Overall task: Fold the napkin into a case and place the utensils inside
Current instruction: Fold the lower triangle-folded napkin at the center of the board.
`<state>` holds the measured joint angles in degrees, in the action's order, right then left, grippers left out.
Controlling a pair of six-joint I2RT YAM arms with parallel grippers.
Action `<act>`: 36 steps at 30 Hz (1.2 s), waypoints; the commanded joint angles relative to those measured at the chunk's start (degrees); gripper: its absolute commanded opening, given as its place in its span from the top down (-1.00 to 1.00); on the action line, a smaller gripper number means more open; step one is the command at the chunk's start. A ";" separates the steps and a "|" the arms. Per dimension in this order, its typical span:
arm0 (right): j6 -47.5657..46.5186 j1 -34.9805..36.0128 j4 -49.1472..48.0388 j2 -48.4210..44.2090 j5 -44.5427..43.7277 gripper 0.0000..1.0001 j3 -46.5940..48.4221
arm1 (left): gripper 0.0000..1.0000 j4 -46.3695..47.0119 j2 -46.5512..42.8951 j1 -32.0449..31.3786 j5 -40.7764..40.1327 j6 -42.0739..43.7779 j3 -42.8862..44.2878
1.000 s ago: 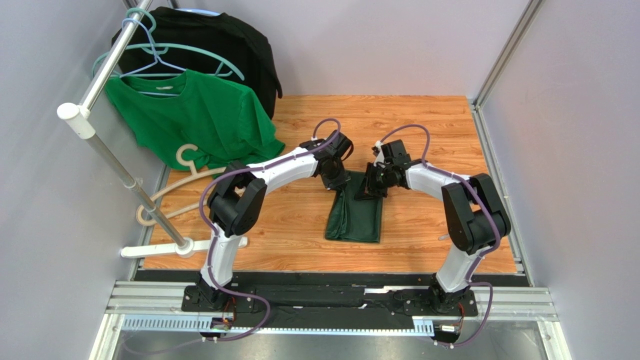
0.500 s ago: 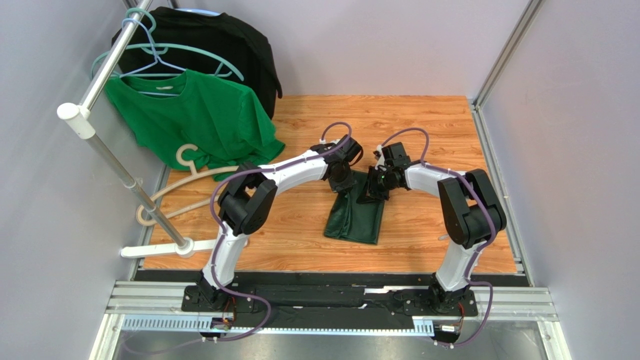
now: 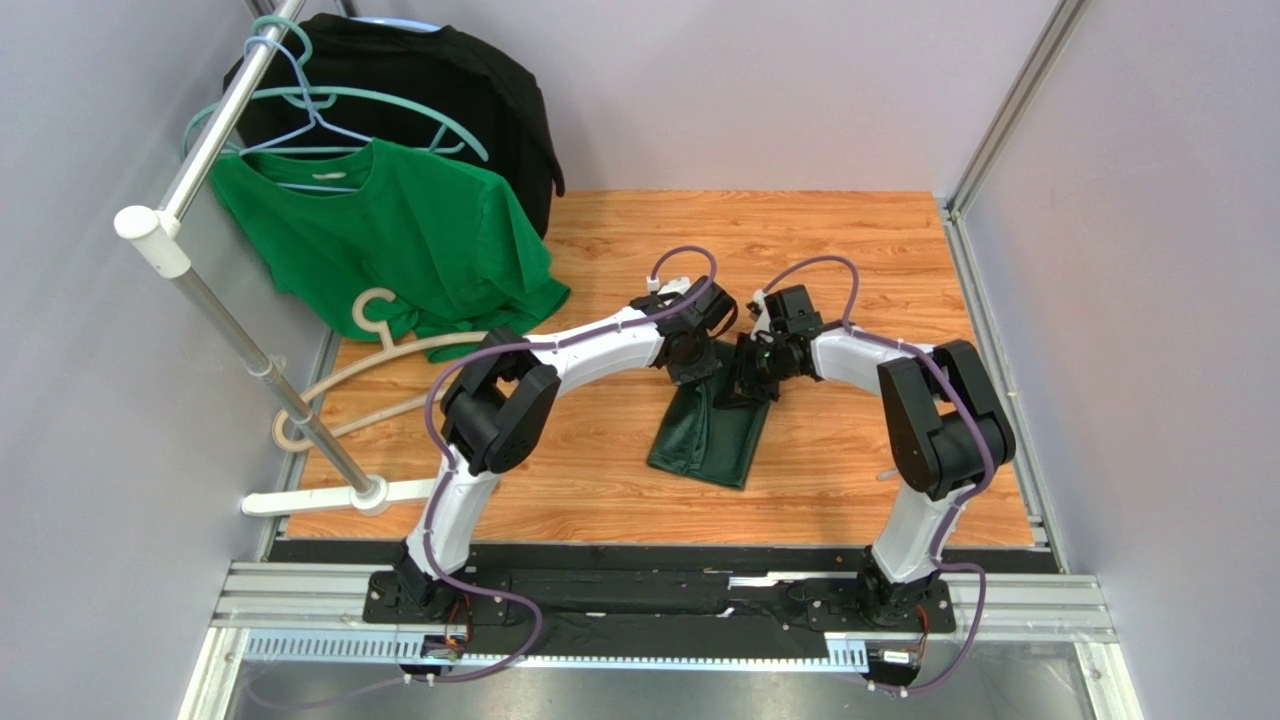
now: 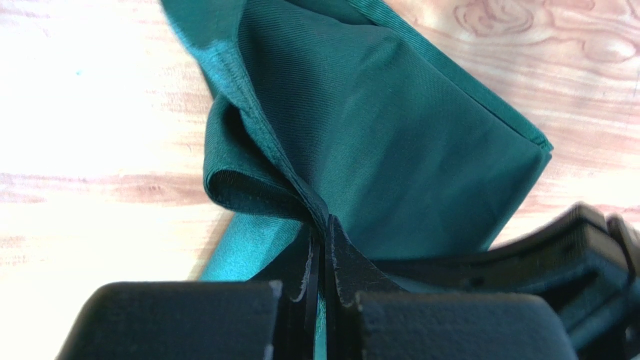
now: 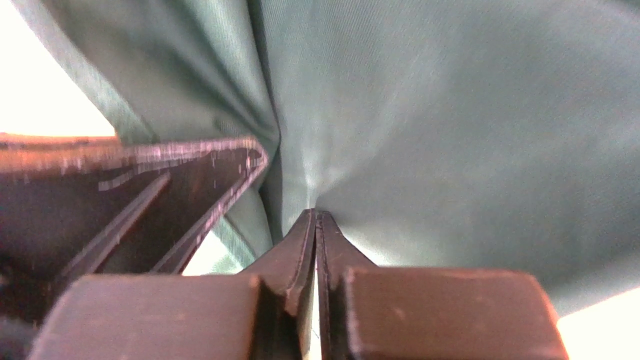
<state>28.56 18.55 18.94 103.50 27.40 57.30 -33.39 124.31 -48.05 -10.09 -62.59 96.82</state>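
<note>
One dark green napkin (image 3: 703, 438) is lying folded in layers on the middle of the wooden table (image 3: 842, 248), its far end gathered up between two grippers. The left gripper (image 4: 324, 225) is pinching a bunched hem of the napkin, its fingers pressed together with only cloth between them. The right gripper (image 5: 315, 219) is clamping a fold of the same napkin just beside it, its fingers likewise closed tight on the fabric. At the far left, one bright green T-shirt (image 3: 383, 233) and one black garment (image 3: 451, 90) are hanging beside a metal rail (image 3: 226, 120).
</note>
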 commanded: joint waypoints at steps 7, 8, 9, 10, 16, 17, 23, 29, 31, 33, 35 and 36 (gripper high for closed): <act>-1.22 -0.26 -1.53 -12.26 4.32 0.26 -5.96 | 1.00 2.54 0.32 -0.64 -3.45 2.56 0.30; -1.40 -0.26 -2.67 -12.36 5.72 0.19 -6.14 | 1.00 2.54 0.49 -0.64 -3.36 2.65 0.30; -1.66 -0.26 -3.03 -12.10 6.43 0.13 -5.97 | 1.00 2.62 0.32 -0.73 -3.19 2.82 0.39; -2.01 -0.26 -3.03 -11.49 7.40 0.10 -5.45 | 1.00 2.62 0.40 -0.81 -3.27 3.00 0.39; -1.40 0.44 -6.02 -7.27 11.27 0.03 -5.18 | 1.00 2.71 0.32 -1.08 -3.45 2.82 0.39; -1.31 0.35 -6.98 -6.83 11.88 0.03 -5.35 | 1.00 2.80 0.23 -1.08 -3.45 2.82 0.48; -0.08 0.61 -11.11 -2.78 13.74 0.08 -5.27 | 1.00 3.15 -0.03 -1.17 -3.80 1.86 0.13; 0.01 0.61 -10.85 -0.41 14.18 0.28 -3.42 | 1.00 5.96 -0.38 -1.25 -1.96 1.59 -1.54; -0.43 0.53 -10.50 0.73 14.17 0.40 -3.07 | 1.00 6.32 -0.65 -1.43 -2.13 1.77 -1.89; -0.78 0.44 -10.33 0.74 13.39 0.41 -3.07 | 1.00 6.49 -0.91 -1.61 -2.39 1.77 -2.16; -1.05 0.44 -10.32 0.91 11.71 0.41 -2.98 | 1.00 6.84 -1.26 -1.69 -1.96 1.85 -2.42; -0.96 0.44 -10.76 1.17 11.80 0.42 -3.07 | 1.00 7.89 -1.35 -1.87 -1.95 1.85 -2.94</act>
<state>27.55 18.85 9.91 102.06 44.42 53.01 -29.36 125.08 -47.88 -15.70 -60.38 94.89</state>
